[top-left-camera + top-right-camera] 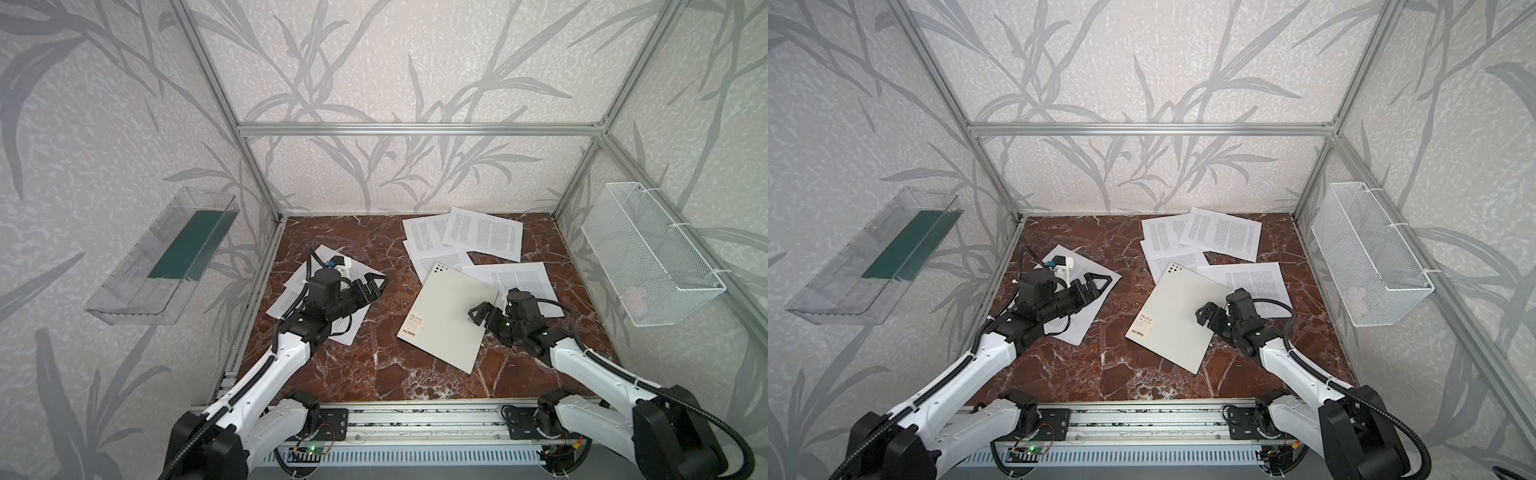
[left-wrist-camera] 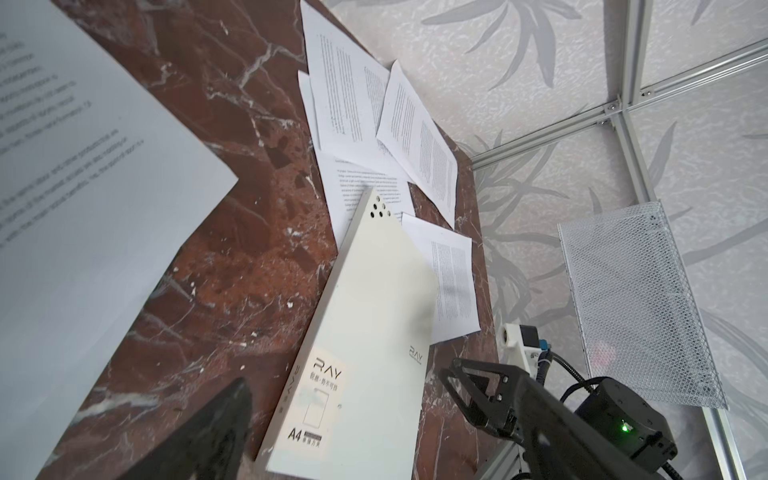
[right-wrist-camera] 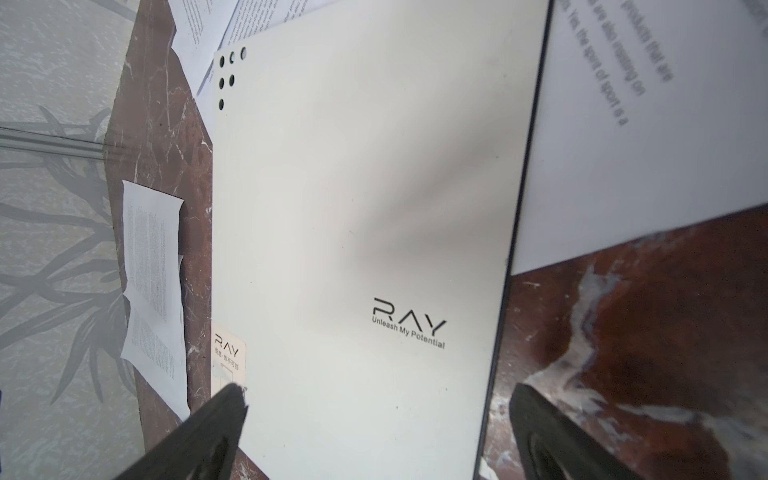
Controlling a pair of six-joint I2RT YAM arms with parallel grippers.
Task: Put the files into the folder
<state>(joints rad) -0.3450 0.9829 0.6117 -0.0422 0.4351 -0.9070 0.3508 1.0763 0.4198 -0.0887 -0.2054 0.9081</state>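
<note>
The folder (image 1: 451, 316), pale with a "RAY" logo and black dots at one corner, lies closed on the table right of centre in both top views (image 1: 1177, 316). Several files (image 1: 482, 232) are scattered behind it, one file (image 1: 523, 276) lies partly under its right side, and more files (image 1: 286, 291) lie at the left. My left gripper (image 1: 372, 286) hovers open over the left files' right edge, holding nothing. My right gripper (image 1: 478, 311) stands open just above the folder's right edge. In the right wrist view its fingers (image 3: 220, 415) straddle the cover (image 3: 353, 208).
The brown marble table (image 1: 374, 374) is fenced by aluminium frame posts. A clear plastic tray (image 1: 166, 257) hangs on the left wall. A white wire basket (image 1: 652, 266) hangs on the right wall. In the left wrist view the right gripper (image 2: 478, 386) sits beside the folder (image 2: 374, 332).
</note>
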